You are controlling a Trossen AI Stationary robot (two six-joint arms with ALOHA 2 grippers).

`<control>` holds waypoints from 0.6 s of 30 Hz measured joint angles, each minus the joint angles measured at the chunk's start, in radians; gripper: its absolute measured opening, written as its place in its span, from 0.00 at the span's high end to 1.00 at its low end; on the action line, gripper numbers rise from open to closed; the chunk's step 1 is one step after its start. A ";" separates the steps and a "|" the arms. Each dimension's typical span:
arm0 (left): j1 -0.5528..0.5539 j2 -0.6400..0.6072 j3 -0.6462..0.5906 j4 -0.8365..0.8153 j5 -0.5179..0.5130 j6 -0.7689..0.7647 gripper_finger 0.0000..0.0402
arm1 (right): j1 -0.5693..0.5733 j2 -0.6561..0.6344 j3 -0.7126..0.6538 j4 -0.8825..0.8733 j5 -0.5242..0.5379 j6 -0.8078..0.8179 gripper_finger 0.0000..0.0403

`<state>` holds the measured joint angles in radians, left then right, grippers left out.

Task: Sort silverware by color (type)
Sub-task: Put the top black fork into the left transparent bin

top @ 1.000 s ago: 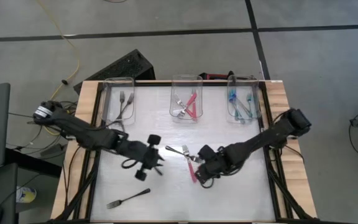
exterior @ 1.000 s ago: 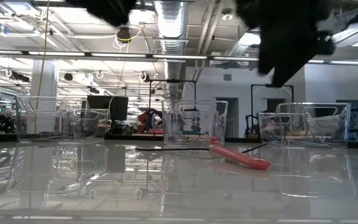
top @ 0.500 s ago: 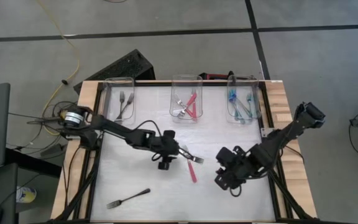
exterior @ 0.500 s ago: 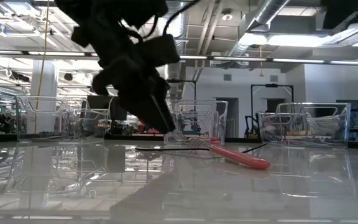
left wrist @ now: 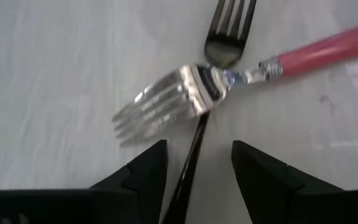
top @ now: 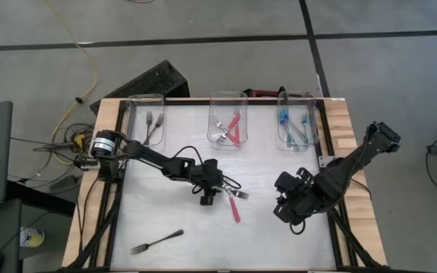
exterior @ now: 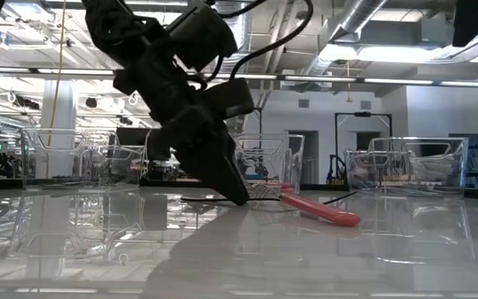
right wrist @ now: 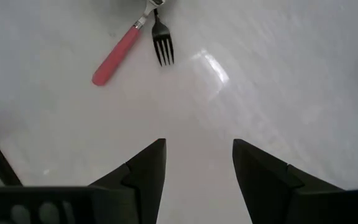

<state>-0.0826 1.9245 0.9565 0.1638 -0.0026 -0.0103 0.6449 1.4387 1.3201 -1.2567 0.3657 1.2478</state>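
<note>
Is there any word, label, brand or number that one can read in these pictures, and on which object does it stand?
None. No readable text shows on the pink-handled fork, the dark fork, the clear bins, the table, or either arm.

High view: set above, faced straight down; whole white table (top: 165, 220) and both arms taken in from far. Low view: set at tabletop height, faced level across the glossy surface toward the room; three clear plastic bins (exterior: 260, 162) seen behind. Left wrist view: held very close over the crossed pink-handled fork (left wrist: 241, 71) and dark metal fork (left wrist: 225, 31). Right wrist view: held farther back; the same two forks are shared, also seen in high and low views.
</note>
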 joint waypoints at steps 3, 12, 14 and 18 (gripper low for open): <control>-0.004 0.005 0.000 -0.048 0.005 -0.003 0.63 | 0.000 -0.022 0.000 -0.006 0.001 -0.002 0.49; -0.027 -0.048 0.005 -0.279 0.063 0.003 0.98 | 0.000 -0.083 0.000 -0.016 0.066 0.009 0.49; -0.038 -0.084 0.004 -0.360 0.071 -0.008 0.99 | 0.000 -0.089 0.000 -0.016 0.082 0.009 0.49; -0.050 -0.199 -0.005 -0.621 0.092 -0.040 0.99 | -0.003 -0.094 0.000 -0.017 0.104 0.009 0.49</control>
<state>-0.1326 1.7254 0.9511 -0.4575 0.0891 -0.0499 0.6417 1.3445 1.3201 -1.2741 0.4694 1.2568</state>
